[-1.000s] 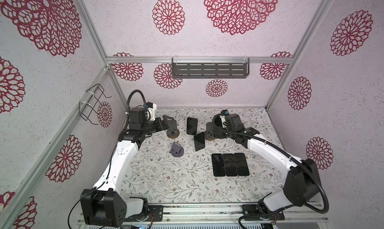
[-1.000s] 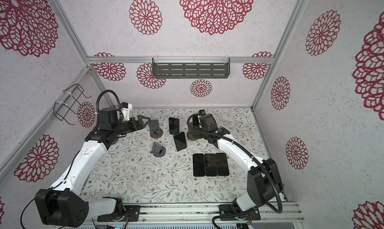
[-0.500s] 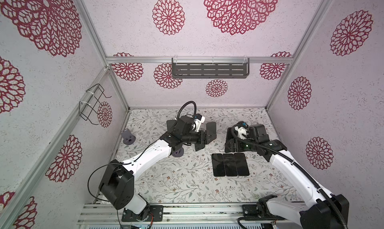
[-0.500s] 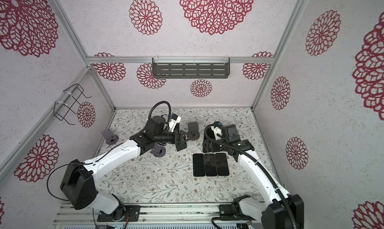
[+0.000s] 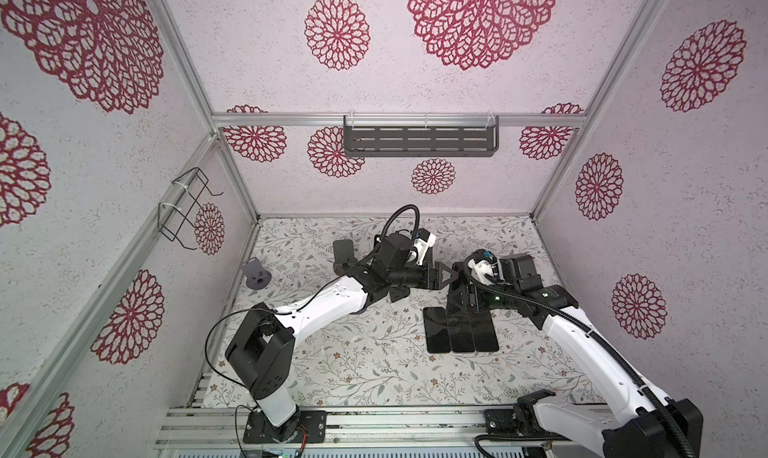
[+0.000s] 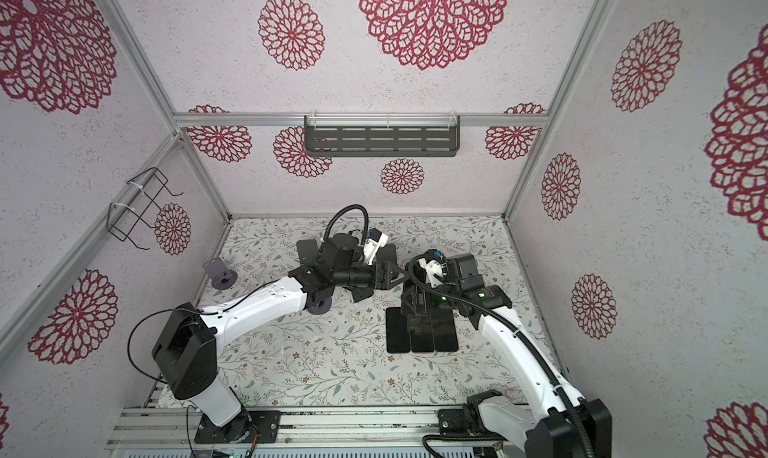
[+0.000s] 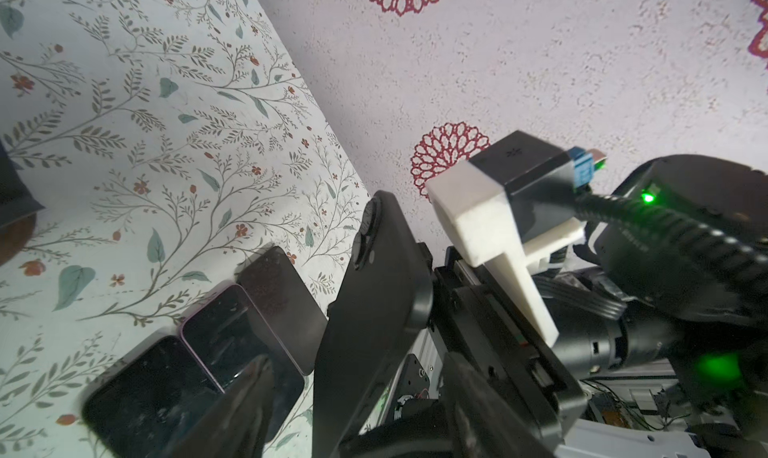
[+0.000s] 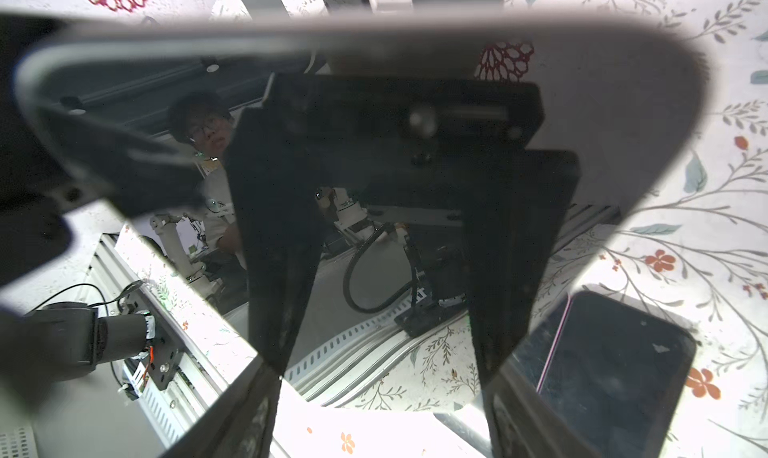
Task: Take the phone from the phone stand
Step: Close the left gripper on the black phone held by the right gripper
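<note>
Right gripper (image 8: 380, 373) is pinching phone (image 7: 374, 310), tilted above phone row (image 5: 459, 331), far from stand (image 5: 255, 274). Left gripper (image 7: 359, 375) is spread around phone, probably not touching. Advice: lowering phone slowly, flat, beside row.

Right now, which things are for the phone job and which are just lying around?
For the job: the phone, the right gripper holding it, the left gripper beside it.
Just lying around: three phones flat on the table, empty grey stand, wall shelf, wire rack.
</note>
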### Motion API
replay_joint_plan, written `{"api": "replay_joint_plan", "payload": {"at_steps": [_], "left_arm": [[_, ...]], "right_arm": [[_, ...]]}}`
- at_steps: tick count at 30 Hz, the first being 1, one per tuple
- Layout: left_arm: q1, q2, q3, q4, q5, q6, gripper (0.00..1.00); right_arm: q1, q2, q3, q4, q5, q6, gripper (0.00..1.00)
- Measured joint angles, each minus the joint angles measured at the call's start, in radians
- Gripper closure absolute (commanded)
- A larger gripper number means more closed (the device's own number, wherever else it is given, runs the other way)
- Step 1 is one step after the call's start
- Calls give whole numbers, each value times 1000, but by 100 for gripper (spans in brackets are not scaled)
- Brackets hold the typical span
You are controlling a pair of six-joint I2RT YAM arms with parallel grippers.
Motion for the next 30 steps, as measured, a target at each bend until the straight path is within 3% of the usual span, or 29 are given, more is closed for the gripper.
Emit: {"api": "replay_joint_plan", "payload": {"at_steps": [10, 18, 22, 25, 27, 30], "left_arm": [[-22, 48, 0, 9, -14, -10, 51], [-37, 69, 4, 29, -11, -27, 77], [-38, 69, 5, 20, -24, -23, 85], [-36, 69, 5, 8, -41, -23, 90], [-37, 69, 5, 0, -50, -26, 92], [-36, 69, 5, -15, -53, -30, 93]], "right_arm": [[-3, 0, -3, 26, -23, 10, 42], [-5, 4, -34, 42, -24, 27, 43], [-5, 11, -34, 47, -25, 30, 42], [-5, 14, -34, 51, -23, 31, 32], [-5, 16, -34, 47, -14, 31, 20], [-10, 17, -26, 31, -15, 29, 13]]}}
